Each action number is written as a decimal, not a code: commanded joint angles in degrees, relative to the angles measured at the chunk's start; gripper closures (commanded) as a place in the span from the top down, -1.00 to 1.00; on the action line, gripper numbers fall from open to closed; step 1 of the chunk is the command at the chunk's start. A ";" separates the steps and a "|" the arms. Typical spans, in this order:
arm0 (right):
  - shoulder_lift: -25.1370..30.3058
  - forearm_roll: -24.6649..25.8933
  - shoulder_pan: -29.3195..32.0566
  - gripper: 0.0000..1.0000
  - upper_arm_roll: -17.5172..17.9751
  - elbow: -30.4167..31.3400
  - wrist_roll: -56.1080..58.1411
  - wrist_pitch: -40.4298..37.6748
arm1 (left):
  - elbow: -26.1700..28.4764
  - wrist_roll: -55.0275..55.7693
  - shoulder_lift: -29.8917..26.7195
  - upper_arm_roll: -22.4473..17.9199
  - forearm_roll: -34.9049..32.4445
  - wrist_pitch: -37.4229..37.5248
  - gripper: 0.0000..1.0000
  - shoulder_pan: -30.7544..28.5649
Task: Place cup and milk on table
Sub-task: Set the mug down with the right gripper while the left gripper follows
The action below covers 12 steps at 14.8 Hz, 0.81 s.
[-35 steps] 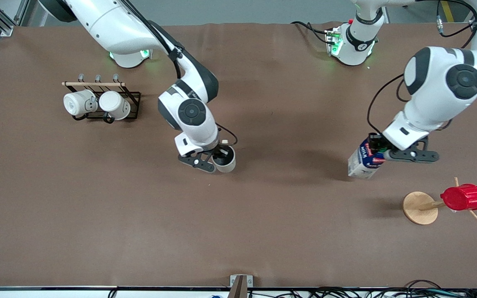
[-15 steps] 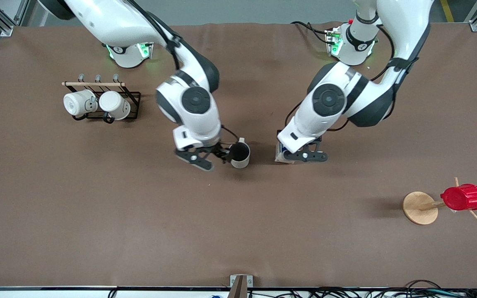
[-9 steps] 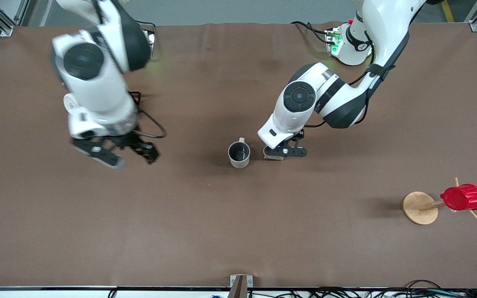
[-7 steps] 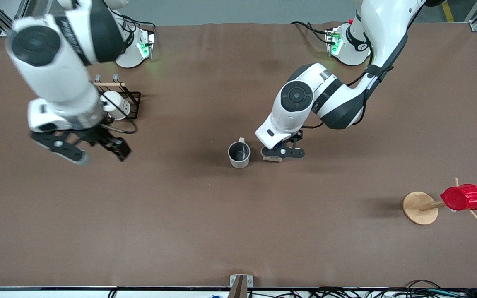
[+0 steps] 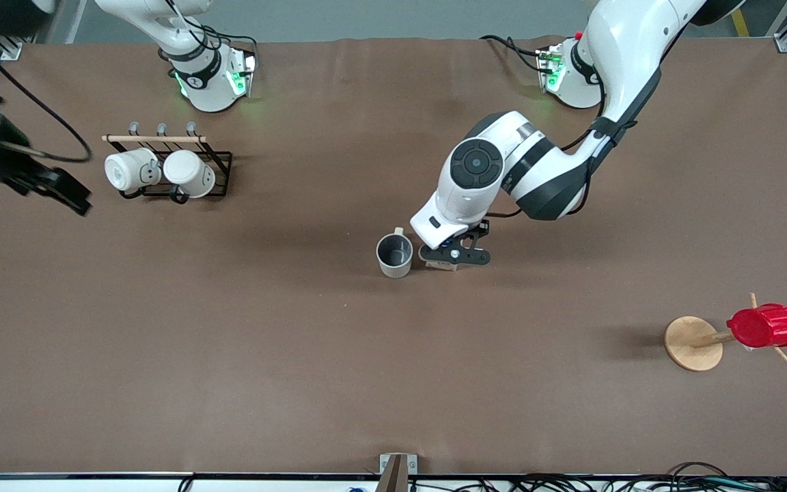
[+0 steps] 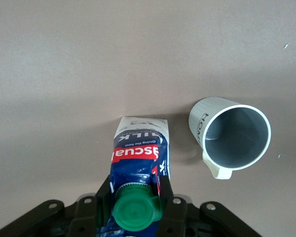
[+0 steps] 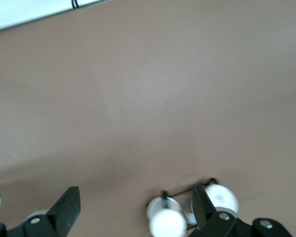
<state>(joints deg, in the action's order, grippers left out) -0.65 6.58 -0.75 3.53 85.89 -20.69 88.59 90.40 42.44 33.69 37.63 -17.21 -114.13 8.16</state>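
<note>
I have the worktop [image 5: 339, 369] wide and bare around both task things, so space is no worry. My left pincer [image 5: 453, 255] is clamped on the milk [image 6: 138, 163] just under its green cap [image 6: 136, 212], and the carton's base looks to be at or very near the cloth. The cup [image 5: 394, 255] stands upright just beside that pincer, toward the right arm's end. My worry: if I release before the base sits flat, the carton could topple into the cup, and a sideways drift now would nudge the cup. My right pincer [image 5: 18, 183] hangs wide and empty, well off from the cup, near the mug rack [image 5: 168, 167]. Writing: "MILK" and a red "ascual" band on the carton; "HOM" on the cup's wall.
</note>
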 commanded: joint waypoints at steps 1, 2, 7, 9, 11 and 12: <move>3.11 -2.70 -0.30 1.00 -3.87 1.75 6.35 -2.44 | -2.15 1.76 1.29 0.69 -1.33 1.46 -1.00 0.62; 3.11 -3.58 -0.04 1.00 -5.36 1.39 8.54 -3.76 | -2.24 1.77 1.46 0.69 -1.33 1.46 -1.00 0.62; 2.94 -5.86 4.26 1.00 -6.87 0.87 14.01 -4.65 | -2.50 1.68 1.55 0.60 -1.42 1.46 -1.00 0.62; 2.15 -5.61 5.41 1.00 -6.87 -1.23 16.37 -4.21 | -3.03 3.33 1.81 0.60 -2.21 0.93 -1.00 0.80; 0.48 -5.96 6.55 1.00 -6.87 -3.61 18.40 -4.47 | -3.38 5.62 2.52 0.69 -5.10 0.84 -0.98 0.89; 0.48 -5.96 6.47 1.00 -6.87 -3.62 18.49 -4.74 | -3.38 5.98 2.52 0.69 -5.11 0.84 -0.97 0.89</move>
<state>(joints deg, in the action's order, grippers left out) 1.02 2.21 4.35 -3.91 84.43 -3.84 84.58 88.88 46.29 34.81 37.79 -19.98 -114.08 8.68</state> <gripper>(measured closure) 0.000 0.599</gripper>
